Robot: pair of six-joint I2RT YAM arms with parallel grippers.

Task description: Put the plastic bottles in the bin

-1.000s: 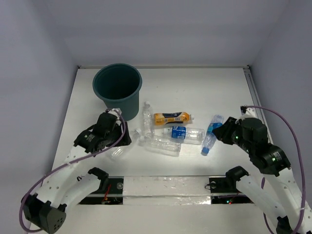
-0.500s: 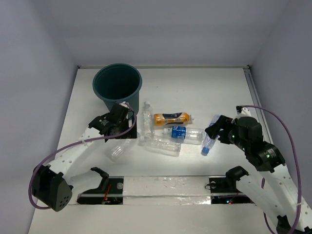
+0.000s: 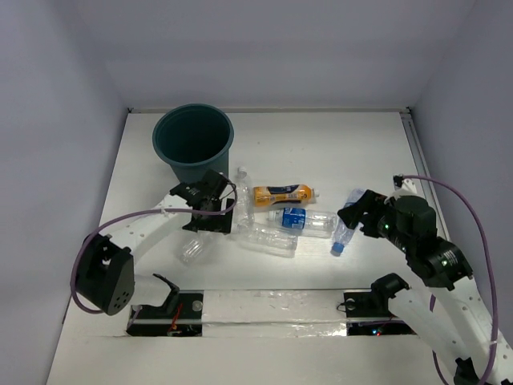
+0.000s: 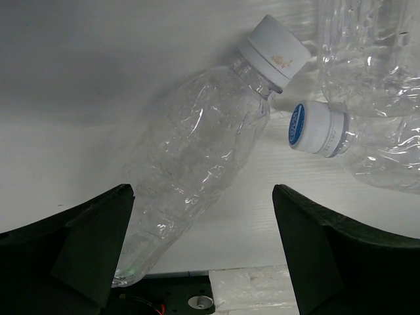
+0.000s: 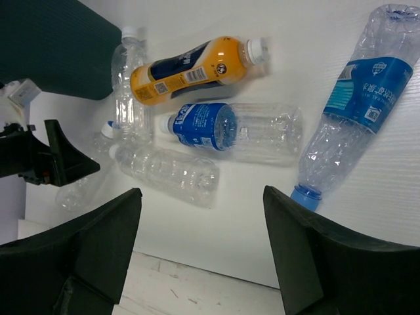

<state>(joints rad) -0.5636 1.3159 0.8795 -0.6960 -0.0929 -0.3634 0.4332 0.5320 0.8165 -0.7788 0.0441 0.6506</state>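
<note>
Smooth white table [image 3: 337, 148] holds crinkly clear bottles [image 3: 268, 238].

i see a white table [image 3: 337, 144] boxed in by pale lilac walls: left wall [image 3: 48, 160] at 9 o'clock, back wall [image 3: 264, 48] at 12, right wall [image 3: 481, 96] at 3. the light is soft and even. a shiny taped strip [image 3: 272, 309] runs along 6 o'clock.
</note>
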